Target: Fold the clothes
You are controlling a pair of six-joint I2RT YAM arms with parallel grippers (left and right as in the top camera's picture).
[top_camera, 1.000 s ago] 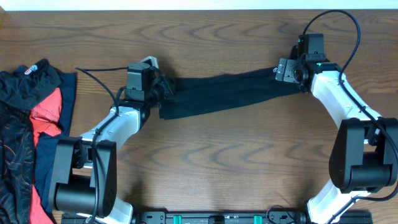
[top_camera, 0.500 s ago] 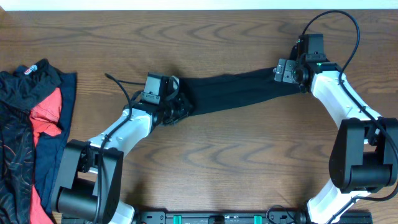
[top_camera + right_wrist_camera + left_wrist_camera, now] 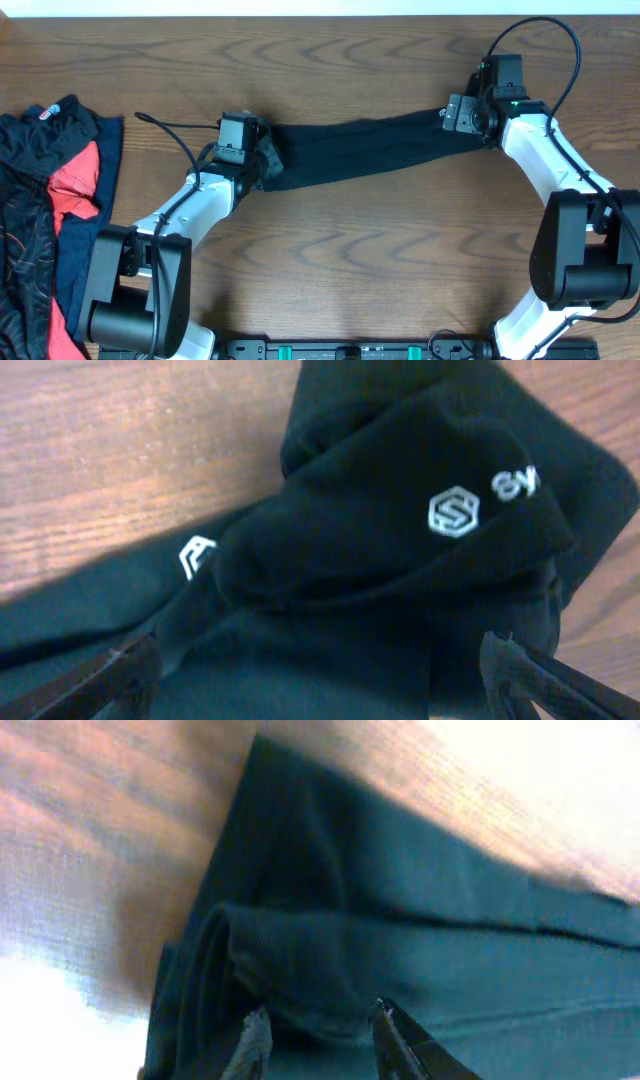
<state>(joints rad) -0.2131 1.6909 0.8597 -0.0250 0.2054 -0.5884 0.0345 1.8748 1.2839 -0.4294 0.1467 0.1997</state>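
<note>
Black shirt point(image 3: 370, 150) lies drawn out in a long band across the table point(image 3: 350, 270). Left tool point(image 3: 322, 1038) straddles a fold at its left end, jaws partly apart; I cannot tell whether it pinches. Right tool point(image 3: 325, 675) is spread wide over the bunched, logo-printed right end. Other clothes point(image 3: 45, 220) are heaped at the table's left edge.

Just ahead of the right fingers point(image 3: 555, 678), the black shirt point(image 3: 330, 560) bears a white hexagon logo point(image 3: 453, 513) enclosing an S; the white letters point(image 3: 515, 482) beside it are cut off, perhaps "Sy".
</note>
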